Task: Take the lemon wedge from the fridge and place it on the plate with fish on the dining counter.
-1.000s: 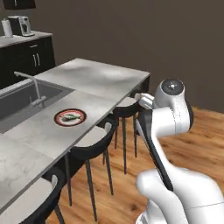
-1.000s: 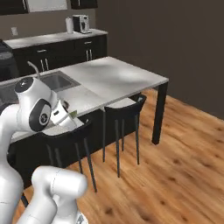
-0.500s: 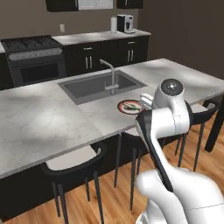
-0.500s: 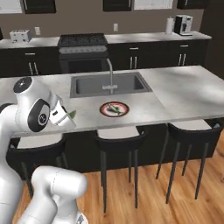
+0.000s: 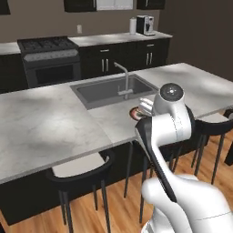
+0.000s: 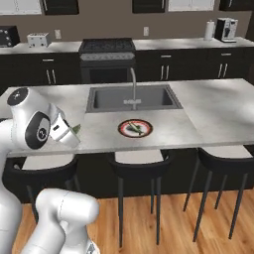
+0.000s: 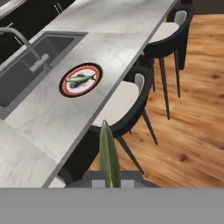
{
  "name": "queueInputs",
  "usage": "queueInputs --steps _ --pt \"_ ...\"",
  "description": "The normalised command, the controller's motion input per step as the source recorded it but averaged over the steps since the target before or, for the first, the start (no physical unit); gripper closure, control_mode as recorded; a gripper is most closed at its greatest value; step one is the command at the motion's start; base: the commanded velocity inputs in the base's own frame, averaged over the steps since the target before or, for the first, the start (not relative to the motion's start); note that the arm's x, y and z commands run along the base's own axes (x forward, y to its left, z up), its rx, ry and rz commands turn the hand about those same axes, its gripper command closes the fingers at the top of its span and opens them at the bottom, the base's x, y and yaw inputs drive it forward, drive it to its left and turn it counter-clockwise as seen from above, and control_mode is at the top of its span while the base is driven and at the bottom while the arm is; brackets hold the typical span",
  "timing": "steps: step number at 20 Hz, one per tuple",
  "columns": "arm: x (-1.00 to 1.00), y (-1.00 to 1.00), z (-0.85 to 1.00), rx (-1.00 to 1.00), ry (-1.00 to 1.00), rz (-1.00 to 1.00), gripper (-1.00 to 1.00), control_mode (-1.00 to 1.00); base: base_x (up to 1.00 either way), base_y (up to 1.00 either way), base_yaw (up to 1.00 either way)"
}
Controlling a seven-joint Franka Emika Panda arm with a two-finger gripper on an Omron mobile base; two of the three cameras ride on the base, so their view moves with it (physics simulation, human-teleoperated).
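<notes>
Writing: none legible on any surface.
Bench (image 6: 208, 111): long marbled dining counter with an inset sink (image 6: 133, 97) and faucet (image 6: 133, 84); black stools (image 6: 136, 163) tucked under its near edge.
Back wall: black range (image 6: 107, 59), toaster (image 6: 37, 39), coffee machine (image 6: 226, 29).
Plate with fish (image 6: 135, 128): on the bench just in front of the sink, near the bench edge.
Gripper (image 6: 75, 130): off to the plate's left, at the near bench edge; fingers clenched on the lemon wedge.
Lemon wedge (image 7: 109, 156): upright green sliver pinched between the fingers, well apart from the plate, above a stool seat in the hand view.
Obstructions: none between wedge and plate.
</notes>
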Motion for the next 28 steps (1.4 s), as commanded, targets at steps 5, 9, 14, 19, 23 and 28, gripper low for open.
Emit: queueInputs --steps 5,9,14,19,23,28 --pt "0.00 0.00 0.00 0.00 0.00 0.00 1.00 1.00 0.69 -0.55 0.17" --pt "0.00 0.00 0.00 0.00 0.00 0.00 1.00 1.00 0.13 -0.70 0.16" --pt "0.00 0.00 0.00 0.00 0.00 0.00 1.00 1.00 0.09 -0.50 0.16" --pt "0.00 0.00 0.00 0.00 0.00 0.00 1.00 1.00 0.25 -0.37 0.12" --pt "0.00 0.00 0.00 0.00 0.00 0.00 1.00 1.00 0.49 -0.22 0.08" --pt "0.00 0.00 0.00 0.00 0.00 0.00 1.00 1.00 0.50 -0.15 0.08"
